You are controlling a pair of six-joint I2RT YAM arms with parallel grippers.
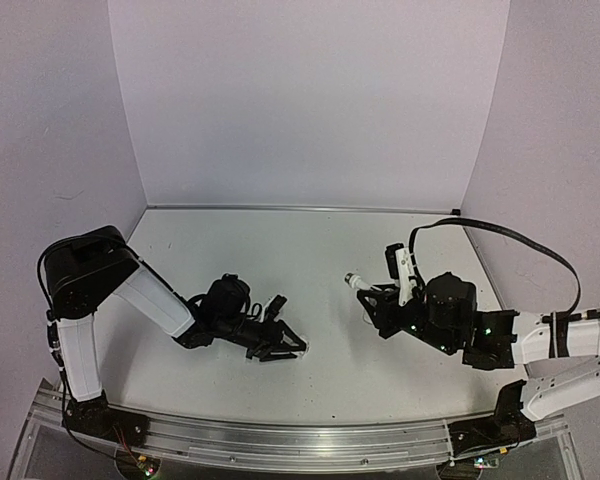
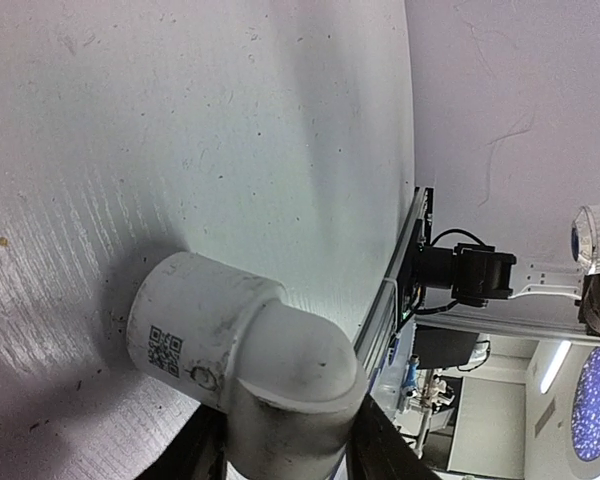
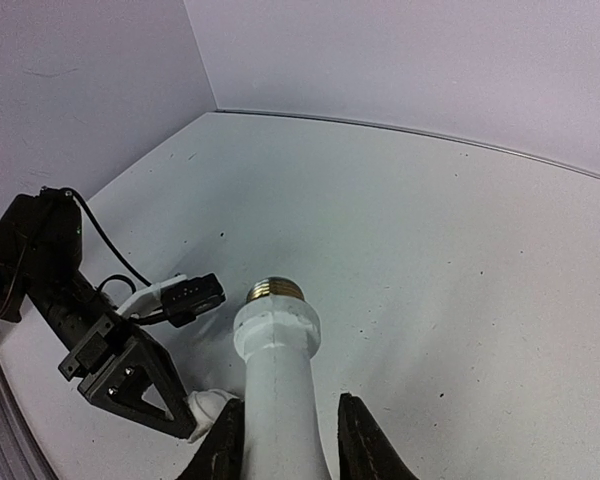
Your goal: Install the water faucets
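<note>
My left gripper [image 1: 283,345] is opening around the white elbow pipe fitting [image 2: 250,360], low over the table; a sliver of the fitting shows in the top view [image 1: 299,349]. One end of the fitting bears a QR code and points along the table. My right gripper [image 1: 372,297] is shut on the white tap [image 3: 276,385], whose threaded metal end [image 3: 275,290] points left toward the left gripper [image 3: 130,375]. The threaded end also shows in the top view [image 1: 352,279]. The tap's blue-centred knob [image 2: 598,234] shows at the left wrist view's right edge. A gap of table separates the two parts.
The white table [image 1: 310,250] is walled by pale panels at the back and both sides. An aluminium rail [image 1: 310,440] runs along the near edge with both arm bases on it. The right arm's black cable [image 1: 510,235] loops above the table's right side.
</note>
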